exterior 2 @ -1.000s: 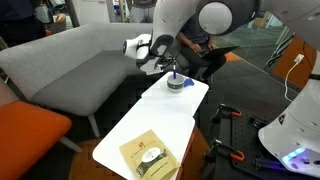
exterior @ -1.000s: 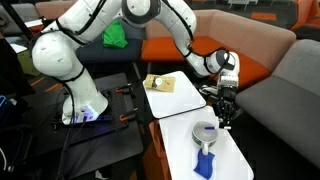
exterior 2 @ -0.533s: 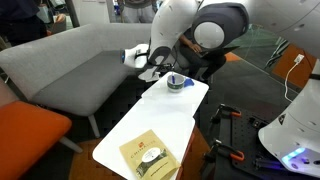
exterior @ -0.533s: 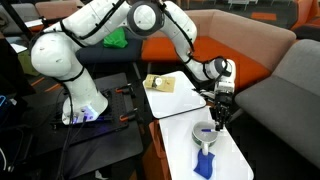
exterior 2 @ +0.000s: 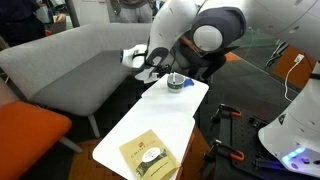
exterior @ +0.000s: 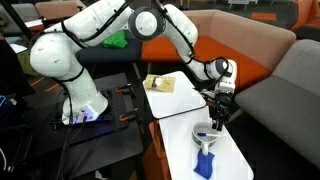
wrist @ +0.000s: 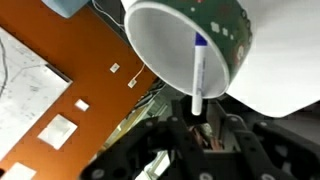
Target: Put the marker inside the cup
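Observation:
The cup [wrist: 165,40] fills the top of the wrist view, white inside with a green patterned outer wall. The marker [wrist: 198,75], a thin pale stick with a dark blue tip, leans inside it, its near end sticking out over the rim toward my gripper [wrist: 198,128]. The fingers stand apart on both sides of that end, open. In both exterior views the gripper [exterior: 217,117] [exterior 2: 167,72] hangs just above the cup [exterior: 205,131] [exterior 2: 177,84] on the white table [exterior: 185,105]. The marker looks small there but can be seen.
A chunky bright blue object [exterior: 203,162] lies on the table just beyond the cup. A yellowish flat object [exterior: 160,84] [exterior 2: 150,153] sits at the table's opposite end. An orange sofa [exterior: 180,50] and grey couches surround the table [exterior 2: 140,120].
The gripper came down closer to the cup between one second and half a second ago. Since then it has hardly moved.

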You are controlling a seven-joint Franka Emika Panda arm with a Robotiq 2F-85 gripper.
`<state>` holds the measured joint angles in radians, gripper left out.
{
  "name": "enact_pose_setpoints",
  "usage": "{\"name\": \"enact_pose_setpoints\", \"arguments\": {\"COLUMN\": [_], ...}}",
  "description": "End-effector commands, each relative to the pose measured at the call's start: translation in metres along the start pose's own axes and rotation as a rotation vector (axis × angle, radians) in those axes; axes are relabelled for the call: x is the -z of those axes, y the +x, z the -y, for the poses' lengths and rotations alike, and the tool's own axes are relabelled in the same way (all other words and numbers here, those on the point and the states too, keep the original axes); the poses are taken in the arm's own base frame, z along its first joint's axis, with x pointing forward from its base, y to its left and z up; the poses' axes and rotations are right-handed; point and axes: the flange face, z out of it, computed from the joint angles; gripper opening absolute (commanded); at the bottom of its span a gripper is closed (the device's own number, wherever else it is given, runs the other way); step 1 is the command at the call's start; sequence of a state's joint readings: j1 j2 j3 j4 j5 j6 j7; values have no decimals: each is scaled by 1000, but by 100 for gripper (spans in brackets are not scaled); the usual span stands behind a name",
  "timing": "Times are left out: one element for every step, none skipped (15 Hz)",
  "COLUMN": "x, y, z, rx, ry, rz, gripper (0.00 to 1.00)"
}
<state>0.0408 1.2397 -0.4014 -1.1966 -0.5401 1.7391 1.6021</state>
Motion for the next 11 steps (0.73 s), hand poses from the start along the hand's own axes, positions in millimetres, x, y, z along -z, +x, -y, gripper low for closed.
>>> {"name": "enact_pose_setpoints", "arguments": {"x": [19, 25, 32, 39, 45, 51, 57, 63, 68, 72, 75], "y": [7, 11, 20, 30, 41, 53, 63, 72, 79, 83, 83], "z": [-21, -29, -43, -56, -70, -88, -104, -120, -136, -151, -163], "rx": [51, 33, 12, -4, -11, -15, -15, -10, -4, 6, 48], "ry": [79, 91, 96, 105, 102, 110, 122, 141, 165, 191, 225], "rz": [152, 185, 209, 231, 244, 255, 262, 275, 293, 322, 331], "gripper": [68, 75, 83, 90, 96, 100, 100, 100, 100, 100, 100]}}
